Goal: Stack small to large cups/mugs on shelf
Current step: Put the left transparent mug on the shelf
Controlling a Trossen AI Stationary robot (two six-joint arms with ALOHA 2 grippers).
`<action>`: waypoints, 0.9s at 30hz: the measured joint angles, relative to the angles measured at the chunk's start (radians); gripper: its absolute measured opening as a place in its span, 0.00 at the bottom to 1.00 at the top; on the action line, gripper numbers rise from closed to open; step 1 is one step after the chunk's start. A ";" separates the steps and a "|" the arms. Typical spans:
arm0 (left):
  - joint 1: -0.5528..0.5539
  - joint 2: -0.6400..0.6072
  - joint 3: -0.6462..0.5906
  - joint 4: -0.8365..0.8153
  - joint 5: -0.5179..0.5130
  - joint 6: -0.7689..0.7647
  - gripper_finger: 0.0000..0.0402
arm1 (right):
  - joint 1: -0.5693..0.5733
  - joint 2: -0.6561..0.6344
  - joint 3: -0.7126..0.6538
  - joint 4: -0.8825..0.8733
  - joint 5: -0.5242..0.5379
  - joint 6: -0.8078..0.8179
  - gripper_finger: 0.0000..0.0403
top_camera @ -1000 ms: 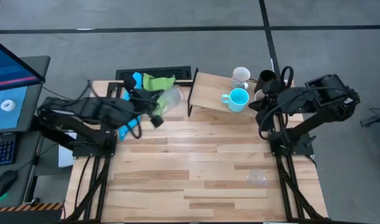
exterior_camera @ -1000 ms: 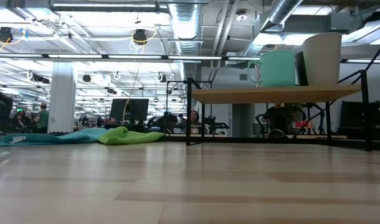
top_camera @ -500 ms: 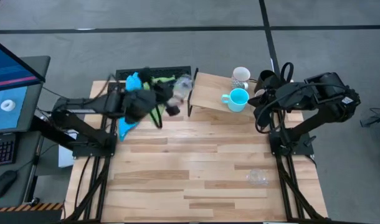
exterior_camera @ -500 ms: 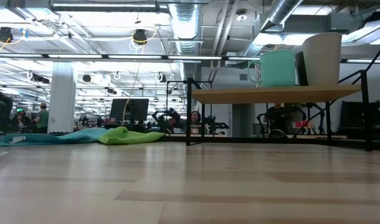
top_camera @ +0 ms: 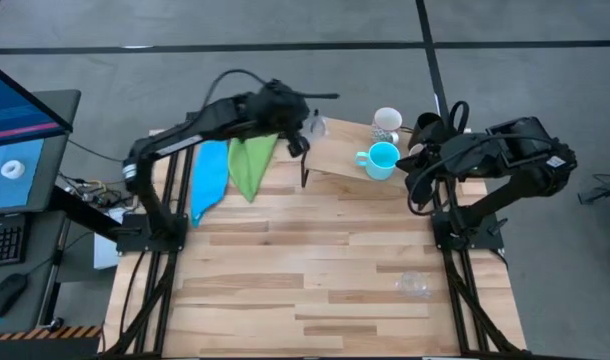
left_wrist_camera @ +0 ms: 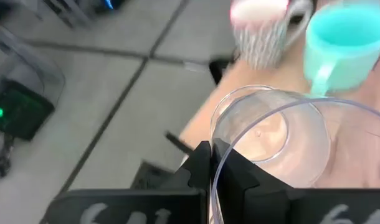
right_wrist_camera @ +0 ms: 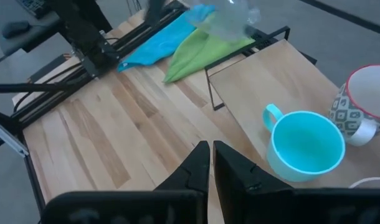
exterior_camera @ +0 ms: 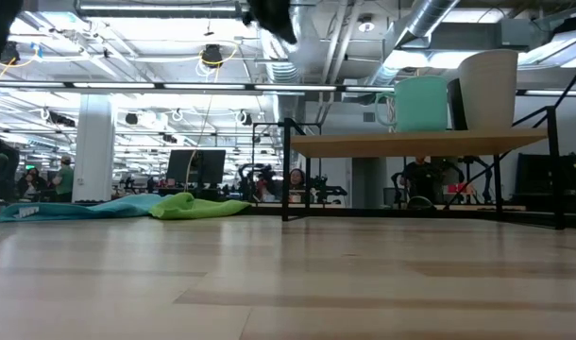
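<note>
Left wrist view: left gripper (left_wrist_camera: 210, 163) has its jaws pinched shut on the rim of a clear cup (left_wrist_camera: 274, 140), held over the shelf (top_camera: 337, 150) corner. Probably light, thin, slippery plastic; the rim hold suits. Right gripper's (right_wrist_camera: 211, 158) jaws nearly closed, empty.

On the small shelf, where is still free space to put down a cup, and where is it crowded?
The shelf is bare on its left part, between its left edge and the cyan mug; the left gripper holds a clear cup there. The right end is crowded: cyan mug, white mug, right gripper.
</note>
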 joint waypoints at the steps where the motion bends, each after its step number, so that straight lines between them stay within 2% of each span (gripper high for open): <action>1: 0.008 0.032 0.015 -0.004 0.001 0.007 0.00 | 0.000 0.004 0.000 0.000 0.000 0.010 0.11; 7: 0.046 0.166 0.070 -0.014 0.053 0.005 0.00 | 0.001 0.011 0.000 0.000 0.000 0.021 0.11; 15: 0.078 0.270 0.076 -0.011 0.122 0.004 0.00 | 0.001 0.012 0.000 0.006 0.000 0.039 0.11; 25: 0.080 0.290 0.076 -0.026 0.112 0.021 0.00 | 0.001 0.012 0.000 0.006 0.000 0.040 0.11; 27: 0.081 0.290 0.076 -0.037 0.136 0.027 0.01 | 0.001 0.012 0.000 0.006 0.000 0.040 0.11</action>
